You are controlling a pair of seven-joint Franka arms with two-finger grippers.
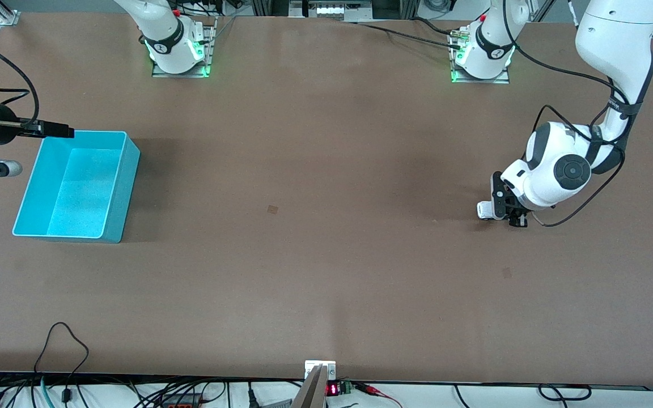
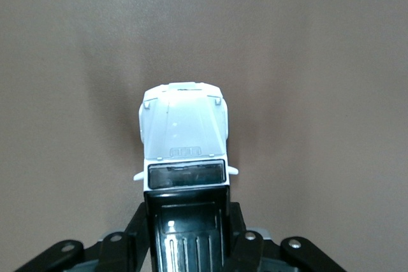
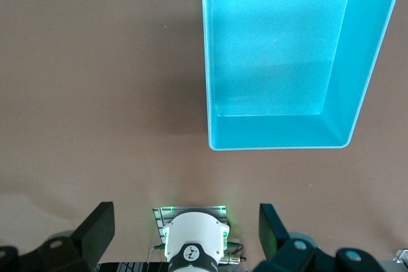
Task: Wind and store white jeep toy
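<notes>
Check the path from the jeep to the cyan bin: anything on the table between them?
Nothing visible. The left gripper is shut on the white jeep toy at the left arm's end of the table. The cyan bin sits at the right arm's end, with bare tabletop between. The right gripper waits open beside the bin.

Broad bare table (image 1: 315, 170) between cyan bin (image 1: 114, 187) and white jeep toy (image 1: 486, 209). Bin interior unobstructed. Left gripper (image 1: 511, 218) clamped on toy.

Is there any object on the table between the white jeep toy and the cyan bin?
No. In the front view, only bare table lies between the white jeep toy, gripped by the left hand, and the cyan bin.
</notes>
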